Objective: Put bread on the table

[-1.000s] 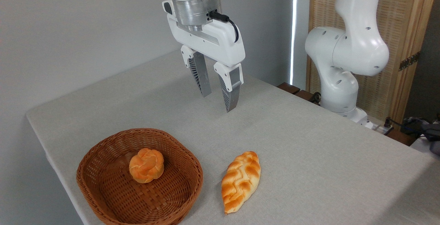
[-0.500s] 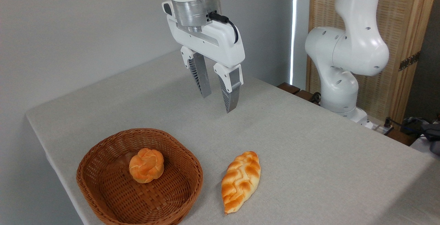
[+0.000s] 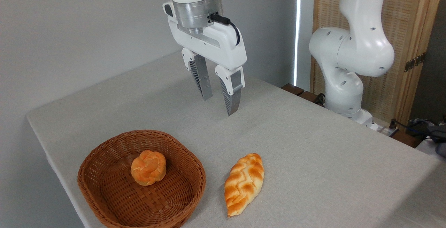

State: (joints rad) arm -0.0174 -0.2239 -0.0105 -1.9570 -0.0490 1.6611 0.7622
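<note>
Gripper [image 3: 218, 105] hangs empty, jaws apart, above the table [image 3: 313, 144]. Bun [image 3: 148, 167] sits in the basket [image 3: 104, 193]; looks light, squashy: pinch gently across its sides.

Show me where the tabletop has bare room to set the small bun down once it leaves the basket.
The table is bare right of the braided loaf out to its right edge, and behind the basket toward the wall. The open gripper hangs over the middle. It is crowded only at the front, where the basket holding the bun and the loaf lie close together.
</note>
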